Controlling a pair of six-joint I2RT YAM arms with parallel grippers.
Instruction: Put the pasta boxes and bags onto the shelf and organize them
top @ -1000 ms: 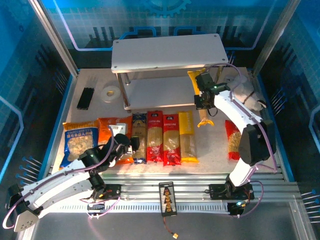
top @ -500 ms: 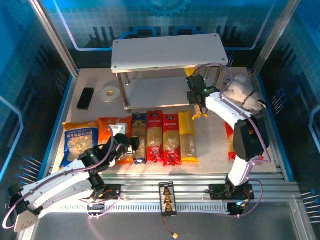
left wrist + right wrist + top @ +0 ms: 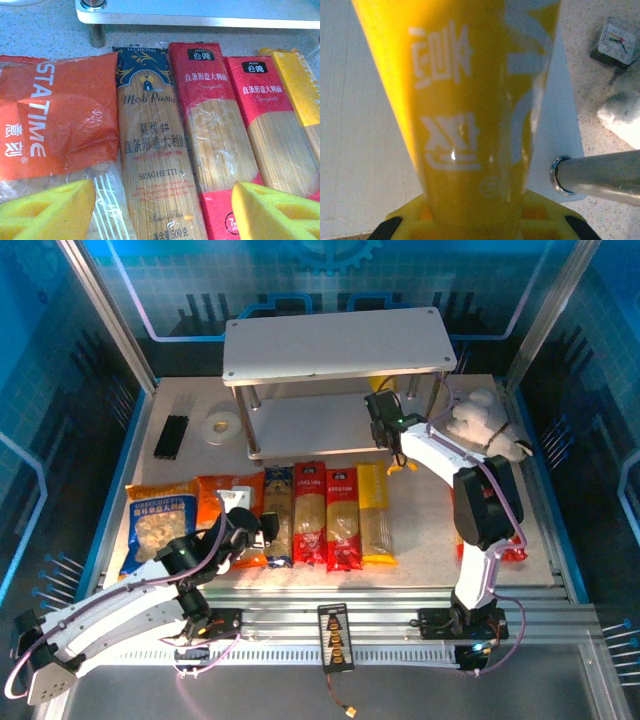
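We see the right gripper [image 3: 477, 220] clamped on a long yellow plastic spaghetti pack [image 3: 470, 100], over the lower board of the white two-tier metal-post shelf [image 3: 335, 345]. Left gripper [image 3: 160, 210] hangs wide open above the blue-and-yellow spaghetti pack [image 3: 150, 150].

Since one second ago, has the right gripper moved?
Yes. The right gripper, holding a yellow pasta box, moved left toward the shelf, reaching the right end of its lower board.
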